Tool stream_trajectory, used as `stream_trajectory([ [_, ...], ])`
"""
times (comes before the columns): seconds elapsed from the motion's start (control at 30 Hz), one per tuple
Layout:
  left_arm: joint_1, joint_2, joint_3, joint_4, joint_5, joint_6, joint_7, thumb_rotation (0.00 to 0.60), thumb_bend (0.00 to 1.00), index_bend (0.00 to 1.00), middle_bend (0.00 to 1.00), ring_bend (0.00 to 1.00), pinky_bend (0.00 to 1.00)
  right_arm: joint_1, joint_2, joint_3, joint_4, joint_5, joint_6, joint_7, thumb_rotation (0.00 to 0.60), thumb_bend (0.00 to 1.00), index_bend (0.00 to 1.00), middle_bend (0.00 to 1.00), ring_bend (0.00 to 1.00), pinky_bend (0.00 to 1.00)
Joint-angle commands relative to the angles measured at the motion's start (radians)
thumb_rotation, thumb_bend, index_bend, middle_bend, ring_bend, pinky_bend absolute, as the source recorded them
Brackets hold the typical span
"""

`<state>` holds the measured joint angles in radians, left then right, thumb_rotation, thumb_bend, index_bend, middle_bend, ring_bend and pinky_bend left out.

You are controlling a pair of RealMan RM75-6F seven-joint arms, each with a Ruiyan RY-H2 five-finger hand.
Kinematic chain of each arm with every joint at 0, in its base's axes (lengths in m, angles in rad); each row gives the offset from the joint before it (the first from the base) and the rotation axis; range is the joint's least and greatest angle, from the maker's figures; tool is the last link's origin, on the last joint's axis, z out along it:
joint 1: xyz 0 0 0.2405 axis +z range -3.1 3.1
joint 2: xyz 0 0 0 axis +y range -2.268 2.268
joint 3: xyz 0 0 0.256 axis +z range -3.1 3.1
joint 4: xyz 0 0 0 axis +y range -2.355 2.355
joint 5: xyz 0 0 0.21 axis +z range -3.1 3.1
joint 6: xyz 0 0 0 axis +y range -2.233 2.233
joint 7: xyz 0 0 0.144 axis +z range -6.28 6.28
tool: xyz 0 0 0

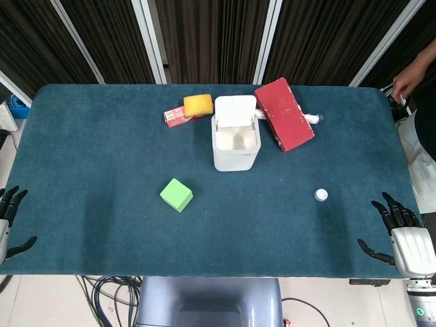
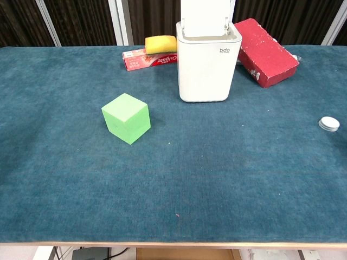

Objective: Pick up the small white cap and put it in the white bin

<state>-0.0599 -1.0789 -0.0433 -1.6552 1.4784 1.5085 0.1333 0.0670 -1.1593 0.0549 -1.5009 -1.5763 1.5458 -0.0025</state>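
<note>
- While nothing is held yet, your left hand (image 1: 9, 218) hovers above the near left table edge with its fingers spread and empty, well apart from everything.
- Right of it, the green cube (image 1: 177, 195) sits clear of your likely path.
- At the middle far side stands the white bin (image 1: 236, 143), lid tipped back, mouth open upward; a yellow sponge (image 1: 198, 104), a toothpaste box (image 1: 178, 116) and a red block (image 1: 283, 113) flank it.
- Further right, the small white cap (image 1: 321, 195) lies flat on the cloth, between bin and right hand.
- Your right hand (image 1: 397, 228) waits at the near right edge, fingers apart, holding nothing.
- You're at the reach step, I judge: bring the right hand over the cap and pinch low, since it is small and flat.
</note>
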Motion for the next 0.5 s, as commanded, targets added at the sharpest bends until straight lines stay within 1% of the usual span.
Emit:
stream_trajectory([
  [0.03,0.001,0.0,0.0,0.0,0.0,0.002,0.001,0.6,0.17,0.15,0.14,0.01,0.03,0.001,0.003,-0.002,-0.001,0.002,-0.005,0.003,0.6,0.12,0.15,0.11,0.14,0.23],
  [0.5,0.0,-0.004,-0.001,0.003,-0.004,0.002,0.012,0.6,0.17,0.15,0.14,0.01,0.03,0.003,0.004,-0.004,-0.002,0.003,-0.012,0.0,0.6,0.12,0.15,0.11,0.14,0.23],
])
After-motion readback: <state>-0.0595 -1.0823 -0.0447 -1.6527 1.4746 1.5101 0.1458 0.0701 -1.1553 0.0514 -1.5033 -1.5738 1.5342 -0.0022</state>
